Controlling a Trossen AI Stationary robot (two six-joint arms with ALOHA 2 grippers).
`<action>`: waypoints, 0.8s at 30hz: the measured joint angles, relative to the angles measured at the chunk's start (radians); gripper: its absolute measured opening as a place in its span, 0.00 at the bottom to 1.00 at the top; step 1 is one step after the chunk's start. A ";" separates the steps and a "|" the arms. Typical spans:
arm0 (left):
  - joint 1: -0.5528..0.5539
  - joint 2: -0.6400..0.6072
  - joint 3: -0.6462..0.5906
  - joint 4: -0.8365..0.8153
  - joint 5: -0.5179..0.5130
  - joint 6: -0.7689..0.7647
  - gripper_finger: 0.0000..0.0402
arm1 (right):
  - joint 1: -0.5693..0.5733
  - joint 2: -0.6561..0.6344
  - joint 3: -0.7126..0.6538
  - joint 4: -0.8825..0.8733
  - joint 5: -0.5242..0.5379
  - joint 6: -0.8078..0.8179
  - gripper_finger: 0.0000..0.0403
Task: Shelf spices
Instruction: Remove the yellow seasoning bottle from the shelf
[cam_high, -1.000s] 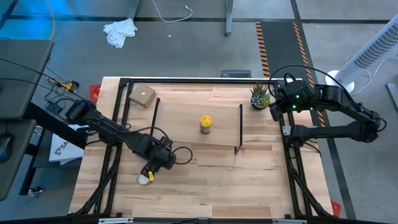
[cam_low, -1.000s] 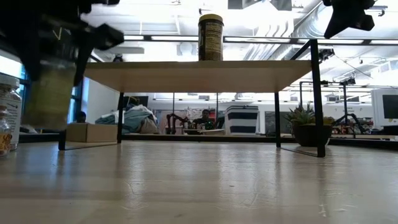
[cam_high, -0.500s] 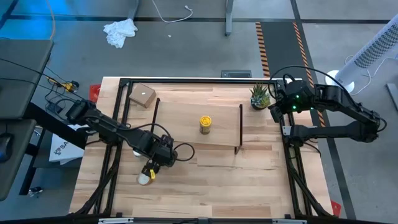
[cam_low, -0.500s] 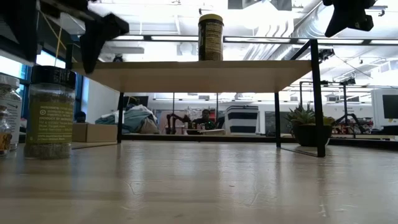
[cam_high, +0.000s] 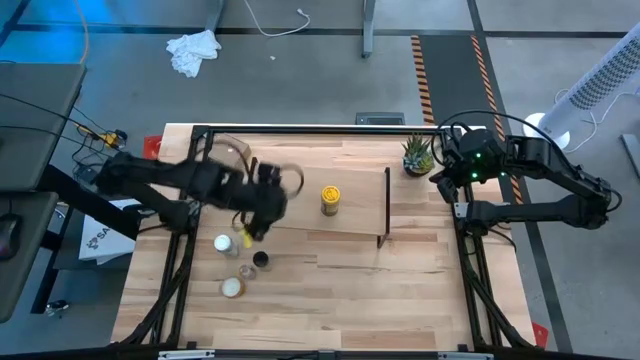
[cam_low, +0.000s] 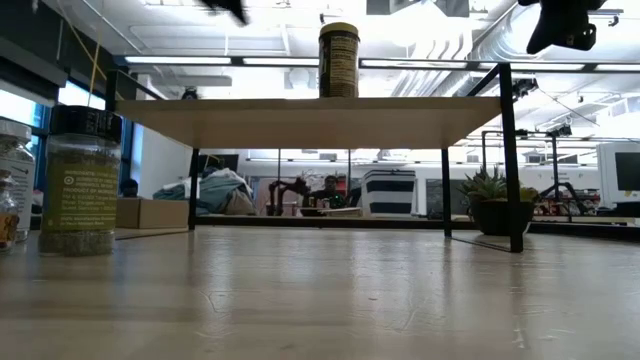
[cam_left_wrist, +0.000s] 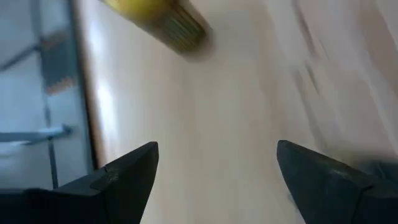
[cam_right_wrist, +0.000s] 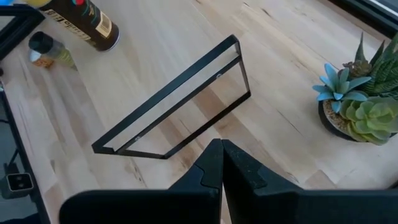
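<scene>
- The counter (cam_high: 400, 290) is a wide wooden top with a black frame along its edges; most of the front half lies bare.
- The shelf (cam_high: 355, 205) stands near the counter's middle, its plank running from nine to three o'clock with a black leg frame at each end.
- The left arm reaches across the shelf's nine o'clock end, blurred in the high view. The left hand (cam_left_wrist: 214, 168) is spread wide and holds nothing, as its own wrist view shows.
- The right arm waits off the counter's three o'clock edge, up near a small potted plant (cam_high: 417, 155). The right hand (cam_right_wrist: 221, 163) has its fingers pressed together, empty.
- The yellow jar (cam_high: 330, 199) stands upright on the shelf, near the plank's middle. It is the only spice shelved.
- The black-capped jar (cam_high: 260, 261) stands on the counter at about seven o'clock from the shelf.
- The white-capped jar (cam_high: 223, 243) stands just beside it toward nine o'clock, and two more jars sit nearer the counter's front edge.
- By this layout the task looks roughly a fifth done: one jar up, four still to lift onto the plank.
</scene>
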 joint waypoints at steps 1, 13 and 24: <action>0.029 0.008 0.017 0.048 0.000 0.005 0.81 | 0.000 0.000 0.000 -0.002 -0.001 -0.005 0.00; 0.196 0.251 0.322 0.203 0.139 0.137 0.81 | 0.000 -0.023 0.000 -0.013 -0.011 -0.075 0.00; 0.202 0.414 0.477 0.155 0.272 -0.016 0.81 | 0.000 -0.079 0.000 -0.014 -0.004 -0.051 0.00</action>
